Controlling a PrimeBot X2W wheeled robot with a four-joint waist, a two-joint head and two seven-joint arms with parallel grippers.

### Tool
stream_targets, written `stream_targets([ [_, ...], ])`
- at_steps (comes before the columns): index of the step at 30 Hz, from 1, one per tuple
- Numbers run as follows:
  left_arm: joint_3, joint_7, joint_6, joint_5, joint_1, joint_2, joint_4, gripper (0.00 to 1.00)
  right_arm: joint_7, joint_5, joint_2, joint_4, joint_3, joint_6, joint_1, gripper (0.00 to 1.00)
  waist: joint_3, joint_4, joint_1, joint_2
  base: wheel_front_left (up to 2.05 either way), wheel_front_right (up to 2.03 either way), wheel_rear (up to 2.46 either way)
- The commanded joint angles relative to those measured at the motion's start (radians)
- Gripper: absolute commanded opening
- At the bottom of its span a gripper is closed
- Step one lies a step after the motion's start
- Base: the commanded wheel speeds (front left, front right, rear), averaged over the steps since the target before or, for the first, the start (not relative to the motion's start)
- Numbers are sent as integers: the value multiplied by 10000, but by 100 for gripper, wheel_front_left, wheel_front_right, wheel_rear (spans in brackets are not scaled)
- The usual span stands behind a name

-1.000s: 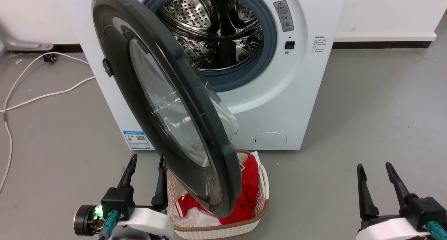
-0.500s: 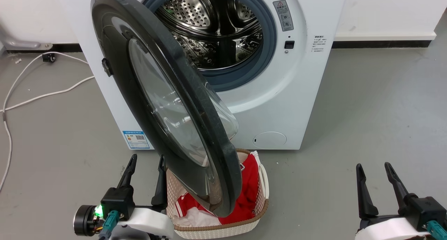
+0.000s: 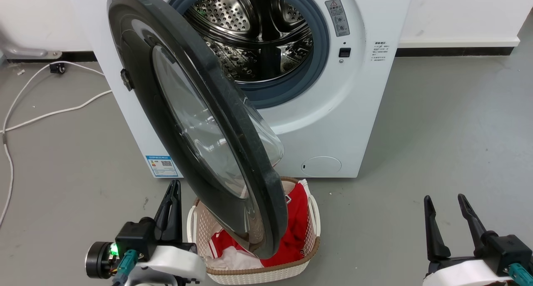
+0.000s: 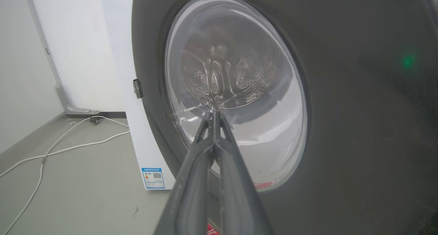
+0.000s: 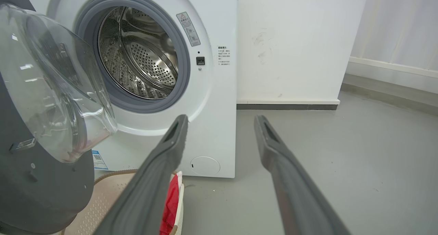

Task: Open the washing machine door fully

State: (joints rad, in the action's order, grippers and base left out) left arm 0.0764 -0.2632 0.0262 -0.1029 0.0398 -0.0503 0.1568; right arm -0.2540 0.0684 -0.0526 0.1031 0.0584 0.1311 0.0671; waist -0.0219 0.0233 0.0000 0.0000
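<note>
Head view: the large round glossy black washing machine door [image 3: 195,123] stands partway out from the white boxy front-loader washing machine [image 3: 333,123], hinge side on the left. Its lower edge hangs over a beige woven laundry basket [image 3: 250,273] holding red cloth [image 3: 297,223], and the perforated steel drum [image 3: 258,32] is exposed. My left gripper [image 3: 175,188] sits low, just left of the basket and under the door's outer face, jaws pressed together on nothing. My right gripper [image 3: 444,200] is well apart at lower right over the grey floor [image 3: 437,132], jaws spread and empty. A white cable [image 3: 50,113] lies on the floor at left. Left wrist view: the closed fingers [image 4: 219,180] point at the door's clear glass window [image 4: 239,91]; I can't tell if the tips touch it. The blue label [image 4: 153,178] is low on the machine front. Right wrist view: jaws wide, aimed at the machine front below the opening. The window's glass bulges out at left.
</note>
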Motion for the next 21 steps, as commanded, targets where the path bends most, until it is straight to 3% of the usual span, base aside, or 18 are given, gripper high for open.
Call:
stream_targets([
  [1, -32, -23, 20, -47, 24, 1, -111, 0, -22, 16, 44, 9, -2, -6, 95, 100, 5, 4, 0, 0, 0, 0, 0],
  [9, -189, -22, -102, -298, 466, 1, -1550, 0, -36, 23, 43, 35, 10, -6, 67, 100, 17, 44, 0, 0, 0, 0, 0],
  [21, -2, -22, -217, 319, 1327, 1, -4728, 0, -17, 13, 42, 75, 113, -6, 194, 100, -117, 70, 0, 0, 0, 0, 0],
])
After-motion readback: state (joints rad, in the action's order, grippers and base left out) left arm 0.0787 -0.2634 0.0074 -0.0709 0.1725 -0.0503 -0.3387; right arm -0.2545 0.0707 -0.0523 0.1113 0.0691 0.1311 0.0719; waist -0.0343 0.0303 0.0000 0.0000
